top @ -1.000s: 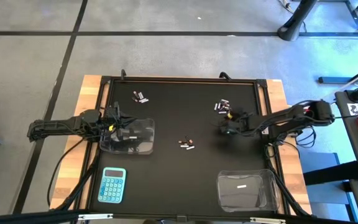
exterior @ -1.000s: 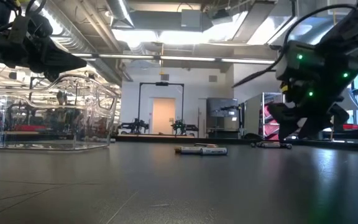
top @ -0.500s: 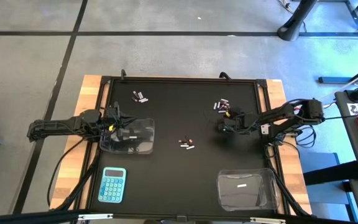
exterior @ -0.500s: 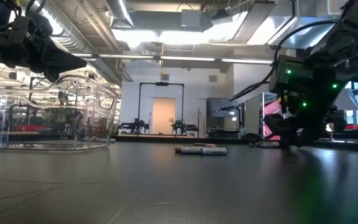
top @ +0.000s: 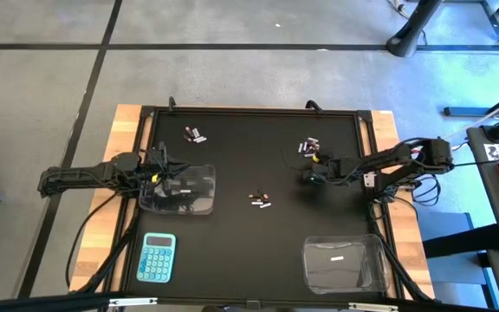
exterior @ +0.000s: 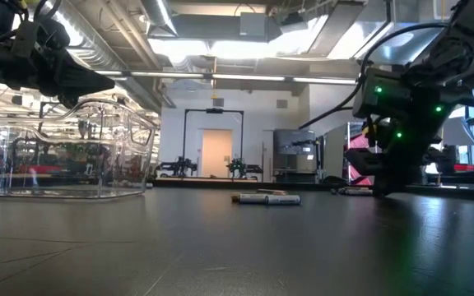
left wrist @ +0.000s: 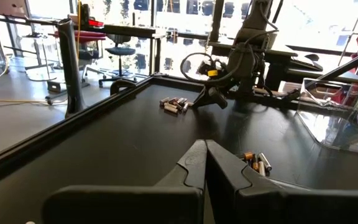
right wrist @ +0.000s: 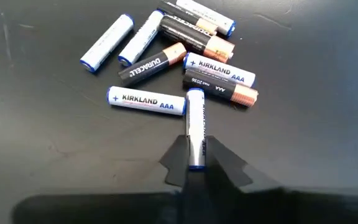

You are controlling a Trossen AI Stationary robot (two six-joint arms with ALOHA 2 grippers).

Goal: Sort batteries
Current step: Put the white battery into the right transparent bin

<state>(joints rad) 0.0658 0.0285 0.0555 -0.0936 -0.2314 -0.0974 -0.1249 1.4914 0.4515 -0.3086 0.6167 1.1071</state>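
Several batteries, white ones and dark ones with copper ends, lie in a pile on the black mat at the far right. My right gripper is down at the pile's near side, shut on one white battery. A few more batteries lie mid-table and at the far left. My left gripper is shut and level, hovering over a clear tub at the left. My right gripper pinches the white battery's near end between its two fingertips. The fingers slant down from the table's right side and lie along the battery. The battery's other end points into the pile, and it lies about flat on the mat.
A second clear tub stands at the near right. A blue calculator lies at the near left. The mat has a raised rim all around. Open mat lies between the battery groups.
My right gripper has sunk toward the mat and shifted a little toward the table's left, to the pile's near side. Its fingers, wide apart a second ago, have shut on the white battery.
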